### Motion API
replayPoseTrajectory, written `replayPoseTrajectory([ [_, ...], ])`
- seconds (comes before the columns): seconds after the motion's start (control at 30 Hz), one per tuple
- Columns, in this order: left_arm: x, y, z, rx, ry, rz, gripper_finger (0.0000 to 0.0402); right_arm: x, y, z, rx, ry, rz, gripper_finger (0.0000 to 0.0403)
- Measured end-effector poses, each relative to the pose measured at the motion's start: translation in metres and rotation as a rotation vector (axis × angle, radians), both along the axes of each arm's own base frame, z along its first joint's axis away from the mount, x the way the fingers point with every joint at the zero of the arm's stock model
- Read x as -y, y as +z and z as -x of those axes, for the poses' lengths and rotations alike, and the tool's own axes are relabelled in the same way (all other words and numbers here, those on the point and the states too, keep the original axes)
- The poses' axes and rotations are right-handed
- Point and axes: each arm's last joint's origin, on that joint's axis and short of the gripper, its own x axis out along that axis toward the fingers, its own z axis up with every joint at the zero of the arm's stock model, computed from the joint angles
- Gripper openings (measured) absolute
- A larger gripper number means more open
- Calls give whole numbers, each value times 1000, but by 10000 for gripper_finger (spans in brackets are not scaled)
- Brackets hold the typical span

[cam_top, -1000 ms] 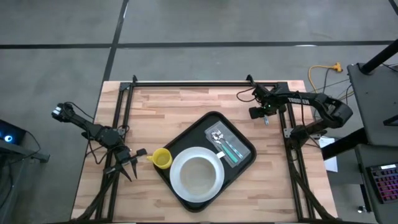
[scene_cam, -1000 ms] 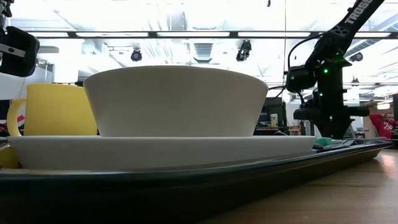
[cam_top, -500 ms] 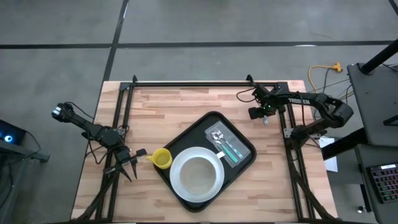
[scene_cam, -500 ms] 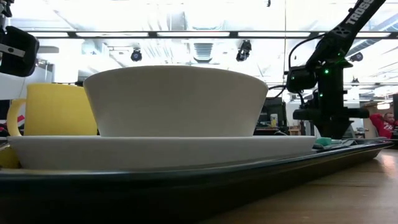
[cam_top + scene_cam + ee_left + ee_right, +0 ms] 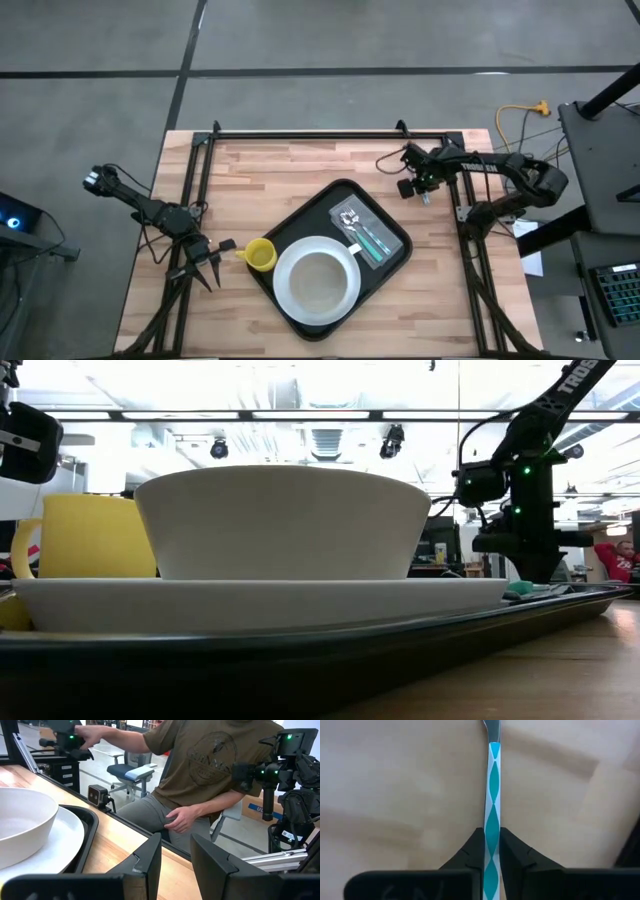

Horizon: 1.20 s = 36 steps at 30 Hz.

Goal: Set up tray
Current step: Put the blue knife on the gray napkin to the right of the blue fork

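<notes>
- Pale wooden tabletop point(image 5: 280, 180) fills my overhead feed, ringed by a dark metal frame, with grey floor beyond.
- Near the table's middle lies the tray point(image 5: 385, 262), turned at an angle to the table edges, its long axis running from the near-left toward the far-right.
- On it sit a white plate point(image 5: 290, 300) carrying a white bowl point(image 5: 282, 522), and a cluster of cutlery point(image 5: 360, 232) at the tray's far-right end.
- My right gripper point(image 5: 424, 184) hangs above bare wood just beyond the tray's far-right corner, its fingers point(image 5: 476, 851) pinched tight on a teal-patterned utensil handle point(image 5: 492, 795) that lies about level just over the table.
- From that gripper the tray lies toward the near-left, and the cutlery cluster is its closest part; the right arm is plainly the nearer one for this placement.
- I judge the next move to be a short carry over the raised rim to lay the utensil beside the others; the rim and the cutlery already there are what it could catch on.
- A yellow mug point(image 5: 260, 256) stands at the tray's left edge, touching or just beside the rim.
- My left gripper point(image 5: 175, 862) waits at the table's left side near the mug, fingers apart and holding nothing.
- A seated person point(image 5: 210, 765) shows beyond the table in the left wrist feed.
</notes>
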Motion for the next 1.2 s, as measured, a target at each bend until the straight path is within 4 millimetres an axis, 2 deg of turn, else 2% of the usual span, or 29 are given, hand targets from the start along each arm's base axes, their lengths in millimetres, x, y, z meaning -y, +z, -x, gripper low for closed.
replayPoseTrajectory([
  [0.4,0,0,0,0,1,0,88,-61,11,-35,58,139,-30,19],
  [0.93,0,0,0,0,2,-1,88,-108,50,-73,159,272,-9,19],
  [1.2,0,0,0,0,4,-1,88,-128,57,-91,174,351,-16,19],
])
